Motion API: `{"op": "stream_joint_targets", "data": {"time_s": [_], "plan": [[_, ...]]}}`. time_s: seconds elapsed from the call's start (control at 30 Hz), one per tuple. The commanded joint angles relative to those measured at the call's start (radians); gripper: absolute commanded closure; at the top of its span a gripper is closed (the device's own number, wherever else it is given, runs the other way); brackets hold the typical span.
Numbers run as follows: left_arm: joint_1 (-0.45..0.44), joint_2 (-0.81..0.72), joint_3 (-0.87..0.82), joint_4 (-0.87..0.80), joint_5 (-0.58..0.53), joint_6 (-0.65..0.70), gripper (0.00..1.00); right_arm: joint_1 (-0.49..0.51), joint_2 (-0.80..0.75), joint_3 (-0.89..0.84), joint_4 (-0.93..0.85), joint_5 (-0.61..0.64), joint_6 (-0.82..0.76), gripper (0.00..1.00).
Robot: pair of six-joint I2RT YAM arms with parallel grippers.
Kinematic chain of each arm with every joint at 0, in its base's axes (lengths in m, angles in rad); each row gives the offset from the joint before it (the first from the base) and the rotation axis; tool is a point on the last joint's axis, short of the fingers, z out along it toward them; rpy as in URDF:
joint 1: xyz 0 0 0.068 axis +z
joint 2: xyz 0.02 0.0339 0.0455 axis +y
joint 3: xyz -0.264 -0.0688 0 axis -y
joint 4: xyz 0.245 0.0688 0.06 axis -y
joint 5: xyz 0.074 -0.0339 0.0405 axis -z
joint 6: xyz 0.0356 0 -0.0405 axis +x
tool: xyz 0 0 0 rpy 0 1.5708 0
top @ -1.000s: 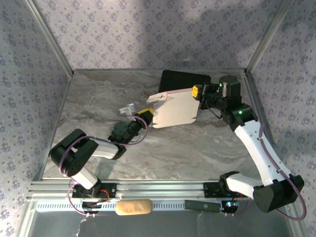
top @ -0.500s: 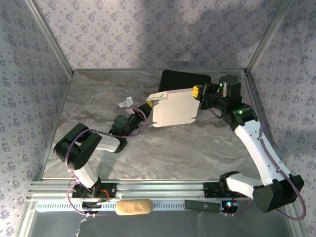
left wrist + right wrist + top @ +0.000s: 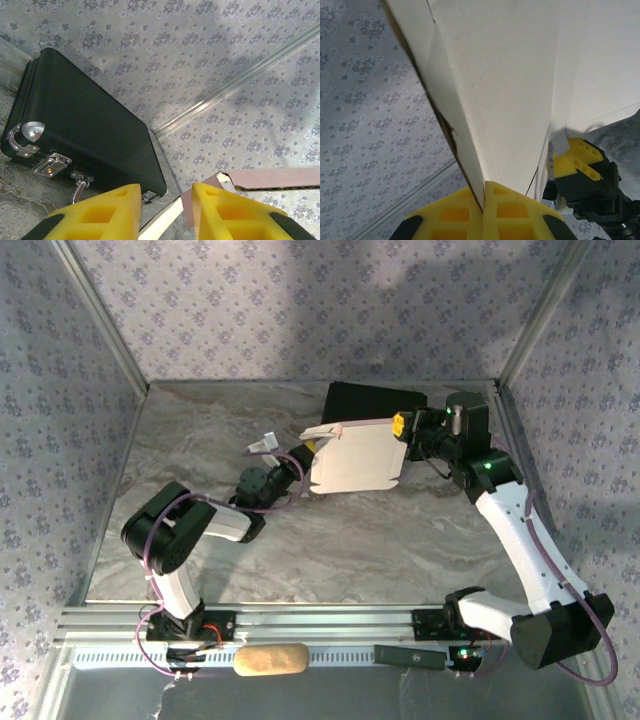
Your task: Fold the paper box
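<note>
Top external view: big marble surface (image 3: 330, 540), black case (image 3: 372, 400) at the back, and the box (image 3: 355, 462) is held up off the surface just in front of it, pale face toward the camera. Right claw (image 3: 400, 427) is clamped on the box's right edge, pinching the card tight. Left claw (image 3: 308, 447) sits at the box's left edge, pads (image 3: 110, 212) apart, with a corner of card poking into the gap.
</note>
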Motion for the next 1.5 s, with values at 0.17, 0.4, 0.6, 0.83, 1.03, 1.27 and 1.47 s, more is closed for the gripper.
{"op": "stream_joint_targets", "data": {"time_s": [0.17, 0.4, 0.6, 0.83, 1.03, 1.27, 1.47], "plan": [[-0.046, 0.024, 0.028, 0.049, 0.015, -0.01, 0.68, 0.006, 0.007, 0.019, -0.044, -0.031, 0.018, 1.0], [-0.058, 0.063, 0.072, 0.049, 0.005, -0.014, 0.68, 0.022, -0.005, 0.013, -0.045, -0.025, 0.023, 1.0], [-0.086, 0.094, 0.122, 0.049, -0.004, -0.012, 0.66, 0.023, -0.016, -0.001, -0.043, -0.027, 0.031, 1.0], [-0.11, 0.127, 0.145, 0.049, -0.025, -0.01, 0.64, 0.024, -0.019, -0.006, -0.034, -0.031, 0.038, 1.0], [-0.109, 0.116, 0.143, 0.049, -0.019, -0.002, 0.69, 0.027, -0.024, -0.006, -0.035, -0.029, 0.037, 1.0], [-0.136, -0.051, -0.006, -0.016, -0.003, 0.055, 0.59, -0.035, -0.009, 0.071, -0.204, 0.011, -0.115, 1.0], [-0.22, -0.537, -0.088, -0.732, -0.05, 0.287, 0.51, -0.055, 0.041, 0.075, -0.256, 0.01, -0.188, 1.0]]}}
